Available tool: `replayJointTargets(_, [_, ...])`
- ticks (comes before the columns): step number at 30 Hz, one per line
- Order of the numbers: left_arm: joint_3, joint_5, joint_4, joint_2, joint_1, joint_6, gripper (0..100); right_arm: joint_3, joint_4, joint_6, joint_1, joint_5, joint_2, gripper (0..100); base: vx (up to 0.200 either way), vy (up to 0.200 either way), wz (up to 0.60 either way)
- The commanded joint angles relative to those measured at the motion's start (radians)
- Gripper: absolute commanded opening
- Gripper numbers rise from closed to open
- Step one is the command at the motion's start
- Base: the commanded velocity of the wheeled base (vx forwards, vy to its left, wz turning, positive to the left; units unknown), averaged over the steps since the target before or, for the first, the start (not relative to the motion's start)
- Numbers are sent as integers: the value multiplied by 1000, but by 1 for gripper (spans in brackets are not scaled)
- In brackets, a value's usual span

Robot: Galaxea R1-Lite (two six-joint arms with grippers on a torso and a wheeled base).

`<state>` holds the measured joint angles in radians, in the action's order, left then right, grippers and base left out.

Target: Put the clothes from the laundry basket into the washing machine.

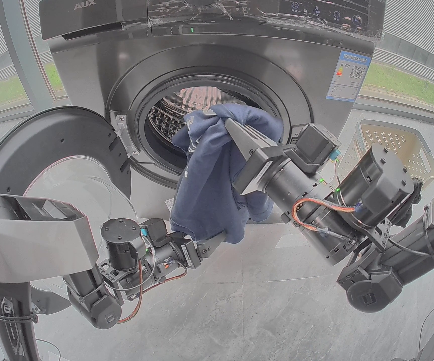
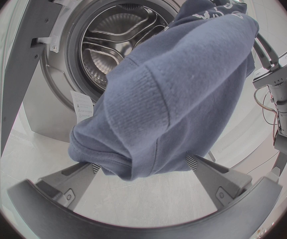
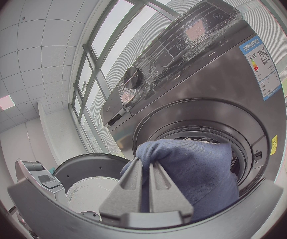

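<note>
A dark blue garment (image 1: 207,186) hangs in front of the washing machine's open drum (image 1: 177,111). My right gripper (image 1: 228,122) is shut on the garment's top, level with the drum mouth; its two fingers (image 3: 133,180) are pressed together on the cloth (image 3: 190,163). My left gripper (image 1: 217,239) is low, under the garment's bottom hem. Its fingers (image 2: 83,175) are spread wide, and the hem (image 2: 117,163) sags between them without being pinched. The drum (image 2: 117,40) behind the garment shows bare metal.
The machine's round door (image 1: 51,146) is swung open to the left, close to my left arm. A cream laundry basket (image 1: 397,146) stands on the floor to the right of the machine. Grey tiled floor (image 1: 257,302) lies in front.
</note>
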<state>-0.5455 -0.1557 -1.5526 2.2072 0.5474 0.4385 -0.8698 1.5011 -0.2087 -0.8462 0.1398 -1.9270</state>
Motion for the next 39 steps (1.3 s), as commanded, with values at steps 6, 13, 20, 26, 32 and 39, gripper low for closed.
replayJointTargets(6, [-7, 48, -1, -9, 5, 2, 0, 0, 1, 0, -1, 1, -6, 0, 0, 0, 0])
replayJointTargets(13, [-2, 50, -1, -29, 5, 0, 0, 2, 1, 0, 1, 3, -13, 0, 0, 0, 0])
replayJointTargets(20, [38, 50, -3, -155, 11, -6, 0, 14, -1, -1, 21, 6, -27, 0, 0, 0, 0])
replayJointTargets(26, [119, 38, -1, -296, 12, -9, 0, 55, -1, -1, 21, 4, -18, 0, 0, 0, 0])
replayJointTargets(32, [108, -11, -1, -394, 6, -11, 0, 147, 2, -3, 16, 1, -13, 0, 0, 0, 0])
replayJointTargets(39, [104, -13, -1, -425, 16, -12, 0, 176, 4, -4, 19, 6, -15, 0, 0, 0, 0])
